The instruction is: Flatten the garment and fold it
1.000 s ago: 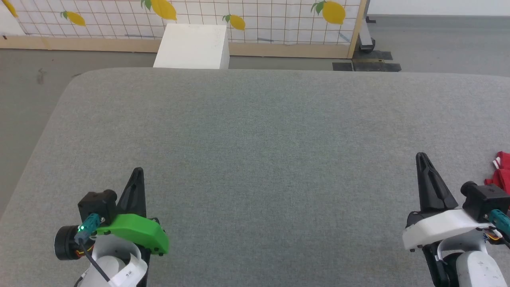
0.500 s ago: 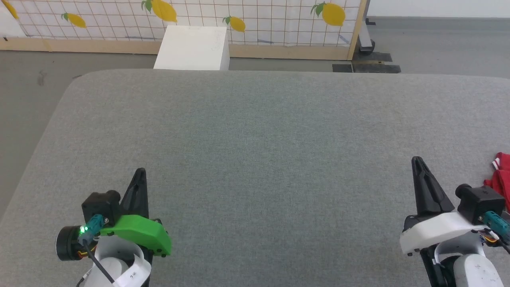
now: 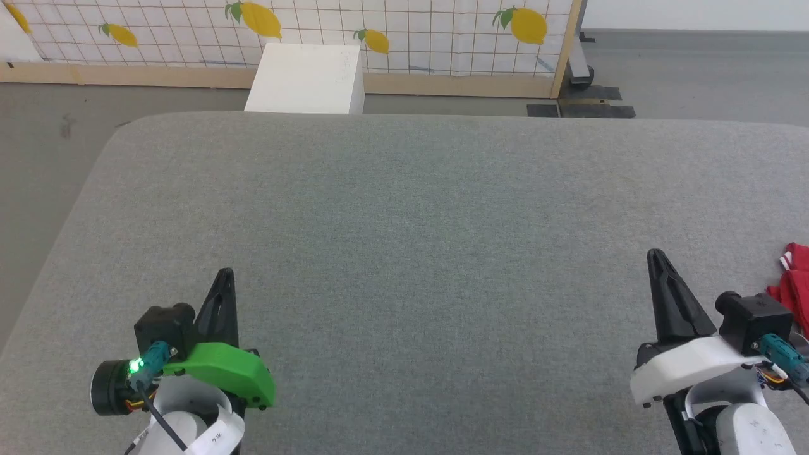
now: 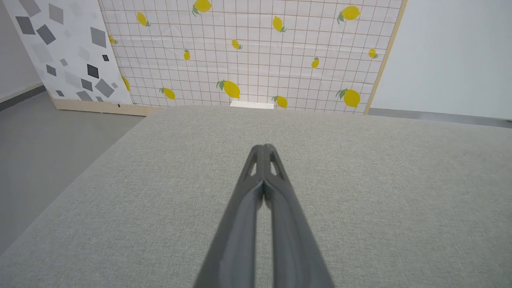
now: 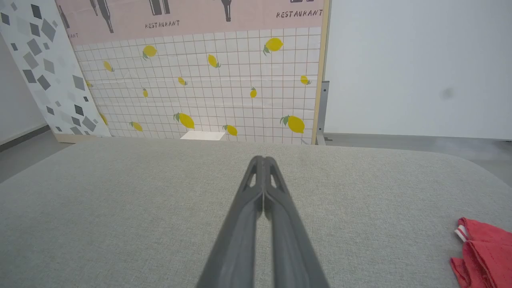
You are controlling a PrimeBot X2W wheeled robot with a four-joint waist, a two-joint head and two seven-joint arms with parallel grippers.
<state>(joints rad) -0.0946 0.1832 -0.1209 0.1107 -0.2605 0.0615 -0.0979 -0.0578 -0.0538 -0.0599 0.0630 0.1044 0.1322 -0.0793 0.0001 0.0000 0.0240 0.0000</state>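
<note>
I judged the job to be at its very start, with no flattening begun and the garment [image 3: 796, 281] not yet in hand. My left gripper [image 3: 224, 273] and right gripper [image 3: 655, 254] hovered over the near part of the grey padded table [image 3: 404, 202], each pair of fingers pressed shut on nothing, tips pointing far. The red jersey lay bunched on the right side of the table, partly out of sight. It was near my right fingers but clear of them, and well apart from my left. Next, I reckoned, my right arm would have to swing right, part its fingers, pinch a fold and draw the cloth toward the middle, where both grippers could spread it.
</note>
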